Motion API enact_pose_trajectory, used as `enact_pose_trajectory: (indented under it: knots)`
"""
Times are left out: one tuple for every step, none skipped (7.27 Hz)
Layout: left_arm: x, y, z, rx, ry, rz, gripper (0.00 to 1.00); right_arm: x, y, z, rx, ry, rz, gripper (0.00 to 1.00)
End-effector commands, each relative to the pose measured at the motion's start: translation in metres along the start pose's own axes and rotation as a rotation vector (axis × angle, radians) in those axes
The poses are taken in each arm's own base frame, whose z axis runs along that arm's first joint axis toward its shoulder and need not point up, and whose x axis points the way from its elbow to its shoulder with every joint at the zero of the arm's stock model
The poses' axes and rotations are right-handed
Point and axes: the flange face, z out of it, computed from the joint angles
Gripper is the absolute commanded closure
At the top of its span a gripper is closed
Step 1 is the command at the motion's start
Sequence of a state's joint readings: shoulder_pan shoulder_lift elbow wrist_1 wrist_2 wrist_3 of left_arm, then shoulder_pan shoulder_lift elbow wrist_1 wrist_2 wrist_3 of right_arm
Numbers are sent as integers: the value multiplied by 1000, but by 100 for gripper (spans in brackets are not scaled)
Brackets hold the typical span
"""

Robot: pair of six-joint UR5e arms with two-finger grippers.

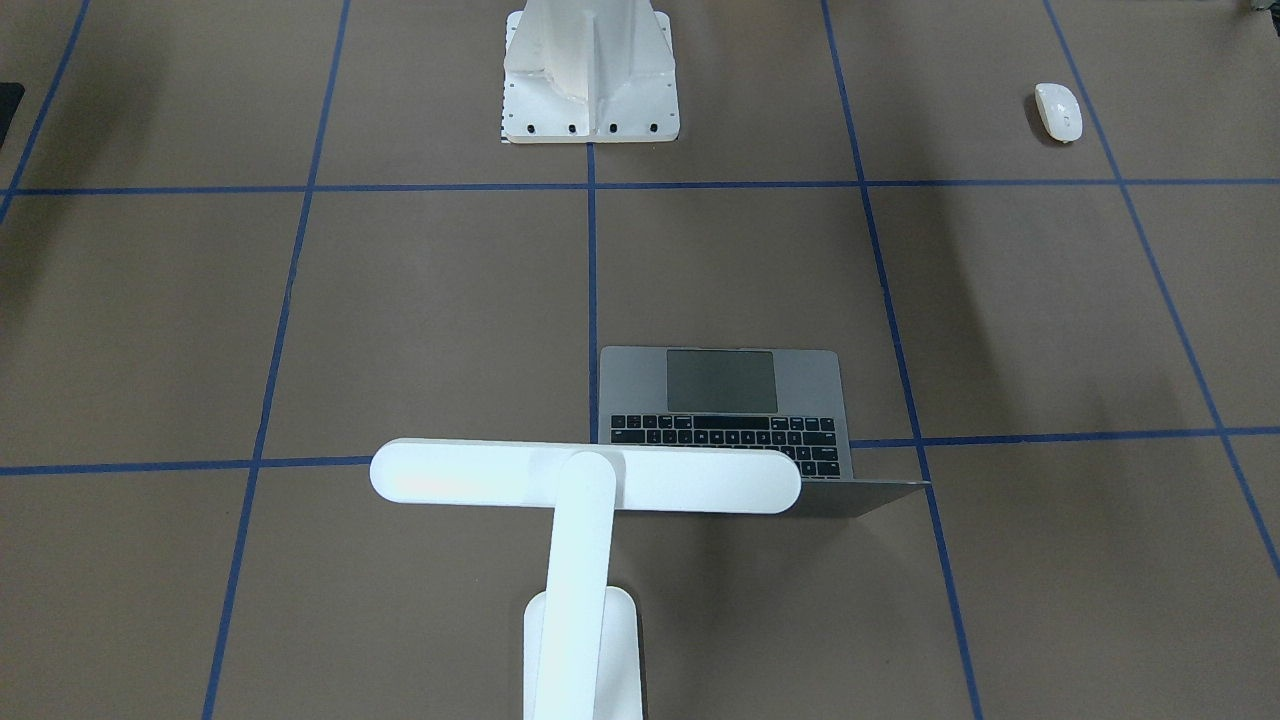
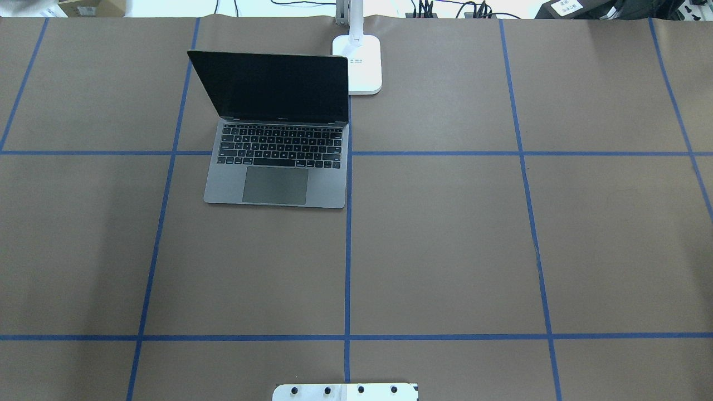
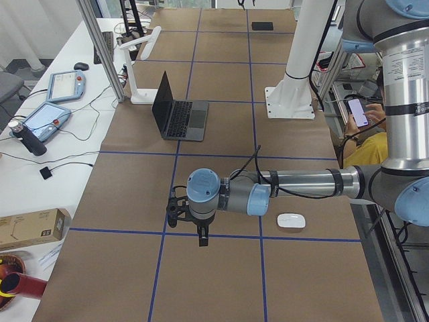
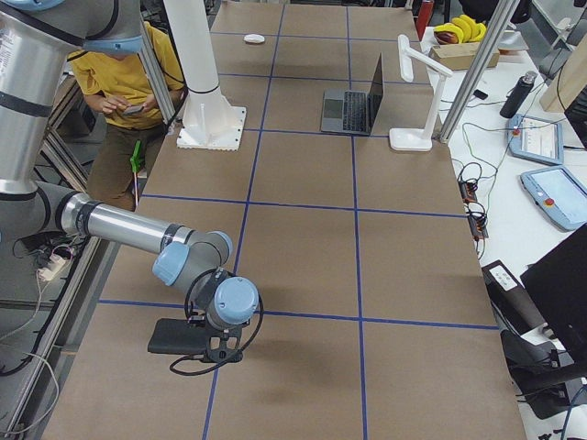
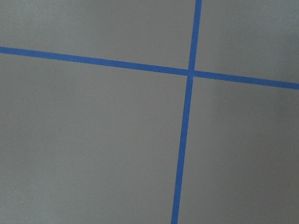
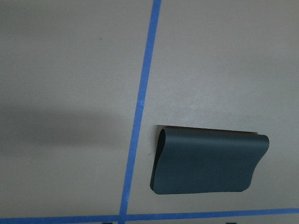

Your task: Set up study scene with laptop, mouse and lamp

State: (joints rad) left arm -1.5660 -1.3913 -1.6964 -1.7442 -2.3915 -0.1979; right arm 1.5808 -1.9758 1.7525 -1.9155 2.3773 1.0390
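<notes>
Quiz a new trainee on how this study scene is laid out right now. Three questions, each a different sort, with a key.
1. True or false: the laptop has its lid shut.
2. Where does the lamp stand? A: behind the laptop's screen. B: on its keyboard. C: right beside the mouse.
3. Fill in: the mouse lies on the robot's ___ side.

Key: 1 false, the lid is open. 2 A. 3 left.
</notes>
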Motion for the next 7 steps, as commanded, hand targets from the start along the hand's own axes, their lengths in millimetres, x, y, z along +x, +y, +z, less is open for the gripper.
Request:
enact_pose_trajectory:
  knots:
    - [1, 2, -3, 5, 1, 2, 0, -23, 15, 43, 31, 168, -7, 14]
    - [2, 1, -3, 6, -1, 3, 0, -23, 5, 63, 37, 230, 1, 14]
    - [1, 1, -4, 8, 0, 4, 0, -14, -14, 81, 25, 269, 43, 14]
    - [2, 1, -4, 10, 2, 6, 0, -10, -23, 88, 19, 286, 63, 14]
    - [2, 1, -4, 10, 2, 6, 0, -14, -35, 97, 10, 303, 88, 14]
    - [3, 1, -5, 11, 0, 7, 0, -25, -44, 102, 4, 313, 98, 14]
    - [3, 1, -5, 11, 2, 7, 0, -31, -42, 100, 9, 310, 95, 14]
